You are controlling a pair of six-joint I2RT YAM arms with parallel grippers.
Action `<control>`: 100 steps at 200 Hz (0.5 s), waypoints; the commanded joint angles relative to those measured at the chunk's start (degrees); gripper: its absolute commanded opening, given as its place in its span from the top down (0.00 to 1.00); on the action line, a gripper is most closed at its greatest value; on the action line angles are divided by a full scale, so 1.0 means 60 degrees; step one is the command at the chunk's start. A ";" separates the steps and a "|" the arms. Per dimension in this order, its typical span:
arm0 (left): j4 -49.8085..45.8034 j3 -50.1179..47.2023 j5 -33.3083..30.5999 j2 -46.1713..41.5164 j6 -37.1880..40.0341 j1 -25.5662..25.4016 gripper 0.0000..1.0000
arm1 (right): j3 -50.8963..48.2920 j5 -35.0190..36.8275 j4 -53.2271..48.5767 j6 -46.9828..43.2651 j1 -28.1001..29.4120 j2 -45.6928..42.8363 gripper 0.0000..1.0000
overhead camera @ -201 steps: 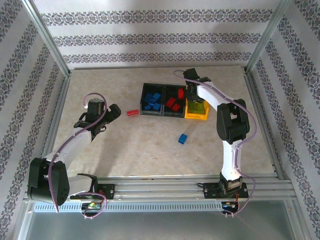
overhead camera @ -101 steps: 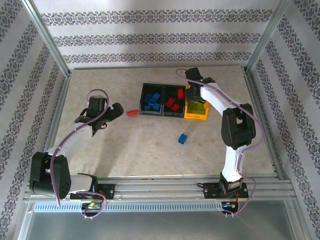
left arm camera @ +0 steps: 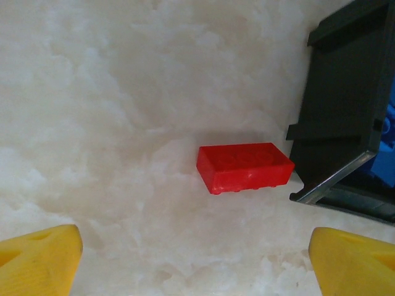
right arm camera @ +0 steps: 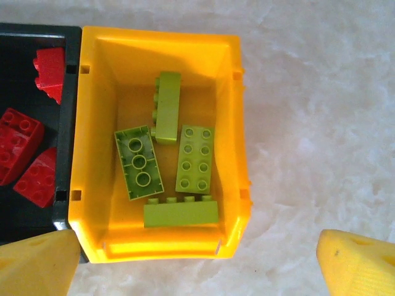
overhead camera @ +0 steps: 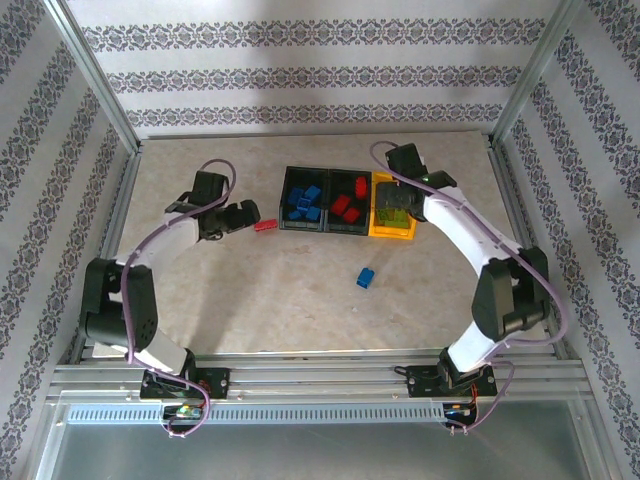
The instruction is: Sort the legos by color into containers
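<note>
Now the left gripper (overhead camera: 248, 214) hovers low over the table (overhead camera: 240, 300), just to the left of the left black bin (overhead camera: 286, 200). Its yellow fingers (left arm camera: 40, 259) are spread wide and nothing is between them. One red lego (left arm camera: 245, 167) lies flat on the table very close to the wall of this bin; I cannot tell if they touch. The bin holds several blue legos (overhead camera: 305, 202). The middle black bin (overhead camera: 347, 229) holds the red legos (overhead camera: 346, 207).

The right gripper (right arm camera: 197, 262) hangs above the yellow bin (right arm camera: 162, 38), at the right end of the row, with its fingers also spread wide and empty. Four lime green legos (right arm camera: 196, 159) lie inside this bin, and one of them shows its hollow underside. One blue lego (overhead camera: 366, 277) lies alone on the table, on the near side of the bins and well apart from them.
</note>
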 commanded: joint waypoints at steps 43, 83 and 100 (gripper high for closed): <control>-0.2384 0.1889 -0.1364 0.1641 0.2815 -0.0776 0.06 | -0.0871 0.0259 0.0082 0.0720 0.0121 -0.1711 0.02; -0.2571 0.2522 -0.2123 0.2447 0.4174 -0.1125 0.08 | -0.1232 0.0277 0.0053 0.0859 0.0121 -0.2070 0.02; -0.2557 0.2719 -0.2374 0.2788 0.4702 -0.1267 0.08 | -0.1314 0.0264 0.0029 0.0915 0.0121 -0.2122 0.02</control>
